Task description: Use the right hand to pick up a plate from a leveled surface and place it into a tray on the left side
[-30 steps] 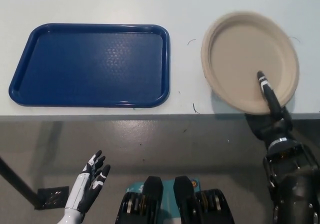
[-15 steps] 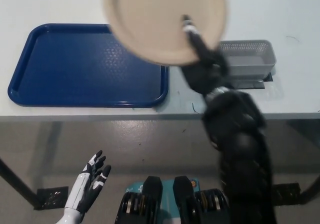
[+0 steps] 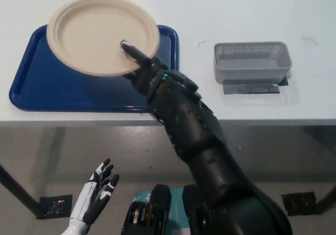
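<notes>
My black right hand (image 3: 142,64) is shut on the near right rim of a beige paper plate (image 3: 100,33), one finger lying across its inner surface. The plate hangs over the upper middle of the blue tray (image 3: 37,88) on the left of the white table; I cannot tell whether it touches the tray. My right arm reaches diagonally from the bottom right across the table's front edge. My white left hand (image 3: 97,195) rests open below the table at the lower left, fingers spread.
A grey mesh basket (image 3: 252,62) stands upside-up on the table at the right, on a grey block. The table's front edge (image 3: 262,122) runs across the middle, with grey floor below it.
My right hand has carried the plate from the right side of the table, up and leftward, to above the blue tray. The grey basket it sat on is uncovered. The left hand barely moved.
</notes>
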Action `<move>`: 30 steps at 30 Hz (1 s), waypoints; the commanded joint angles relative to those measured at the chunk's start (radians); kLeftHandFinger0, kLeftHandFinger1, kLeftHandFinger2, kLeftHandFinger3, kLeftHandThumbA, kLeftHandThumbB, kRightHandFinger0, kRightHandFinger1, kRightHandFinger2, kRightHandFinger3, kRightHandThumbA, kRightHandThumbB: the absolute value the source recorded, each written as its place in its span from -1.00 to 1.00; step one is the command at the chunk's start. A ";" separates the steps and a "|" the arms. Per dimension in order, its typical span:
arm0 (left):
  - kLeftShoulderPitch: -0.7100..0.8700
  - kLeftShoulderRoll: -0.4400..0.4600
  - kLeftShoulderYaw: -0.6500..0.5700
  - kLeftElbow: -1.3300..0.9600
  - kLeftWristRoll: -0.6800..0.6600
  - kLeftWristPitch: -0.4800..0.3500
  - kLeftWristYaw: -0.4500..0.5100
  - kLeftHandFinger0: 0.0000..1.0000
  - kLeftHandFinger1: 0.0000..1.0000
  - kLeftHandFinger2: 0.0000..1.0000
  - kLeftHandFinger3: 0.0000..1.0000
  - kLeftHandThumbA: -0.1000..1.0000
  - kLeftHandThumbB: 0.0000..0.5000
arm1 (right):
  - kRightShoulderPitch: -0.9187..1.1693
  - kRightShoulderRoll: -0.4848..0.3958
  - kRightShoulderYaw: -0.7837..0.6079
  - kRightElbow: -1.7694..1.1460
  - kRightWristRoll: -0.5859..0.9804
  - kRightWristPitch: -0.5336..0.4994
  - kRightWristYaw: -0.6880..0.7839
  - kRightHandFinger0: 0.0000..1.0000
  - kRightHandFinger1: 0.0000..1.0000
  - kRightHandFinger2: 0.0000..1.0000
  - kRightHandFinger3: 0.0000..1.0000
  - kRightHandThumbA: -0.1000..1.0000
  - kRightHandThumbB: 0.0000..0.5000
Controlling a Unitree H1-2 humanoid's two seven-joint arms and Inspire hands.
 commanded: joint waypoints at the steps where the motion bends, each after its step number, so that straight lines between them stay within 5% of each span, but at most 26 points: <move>1: -0.011 0.016 -0.013 -0.036 0.001 -0.005 -0.018 1.00 1.00 1.00 1.00 0.70 0.00 | -0.260 0.040 -0.009 0.256 -0.104 -0.203 0.095 0.11 0.69 1.00 1.00 0.17 -0.55; 2: -0.012 0.015 -0.015 -0.037 0.002 -0.001 -0.017 1.00 1.00 1.00 1.00 0.71 0.04 | -0.280 0.020 0.033 0.284 -0.132 -0.139 0.178 1.00 1.00 1.00 1.00 0.82 -0.05; 3: -0.012 0.016 -0.017 -0.037 0.004 -0.002 -0.017 1.00 1.00 1.00 1.00 0.71 0.02 | -0.286 0.014 0.047 0.294 -0.142 -0.127 0.211 1.00 1.00 1.00 1.00 1.00 0.17; 5: -0.015 0.020 -0.019 -0.039 0.000 0.000 -0.022 1.00 1.00 1.00 1.00 0.70 0.04 | -0.315 -0.010 0.094 0.331 -0.190 -0.100 0.296 1.00 1.00 1.00 1.00 1.00 0.51; 8: -0.027 0.027 -0.025 -0.037 0.001 0.000 -0.027 1.00 1.00 1.00 1.00 0.72 0.07 | -0.328 -0.019 0.101 0.340 -0.220 -0.145 0.252 1.00 1.00 1.00 1.00 1.00 0.67; 17: -0.021 0.034 -0.032 -0.034 -0.003 0.008 -0.038 1.00 1.00 1.00 1.00 0.72 0.12 | -0.275 -0.047 0.063 0.304 -0.248 -0.199 0.306 1.00 1.00 1.00 1.00 1.00 0.65; 23: -0.023 0.028 -0.038 -0.033 0.013 0.007 -0.027 1.00 1.00 1.00 1.00 0.75 0.12 | -0.142 -0.092 0.075 0.067 -0.302 -0.100 0.293 1.00 1.00 1.00 1.00 1.00 0.78; 28: -0.030 0.038 -0.038 -0.037 0.011 0.004 -0.035 1.00 1.00 1.00 1.00 0.75 0.12 | 0.058 -0.139 0.051 -0.385 -0.266 0.029 0.283 1.00 1.00 1.00 1.00 1.00 0.56; 30: -0.027 0.042 -0.039 -0.041 0.009 0.011 -0.040 1.00 1.00 1.00 1.00 0.74 0.09 | 0.141 -0.157 0.040 -0.607 -0.256 0.073 0.251 1.00 1.00 1.00 1.00 1.00 0.71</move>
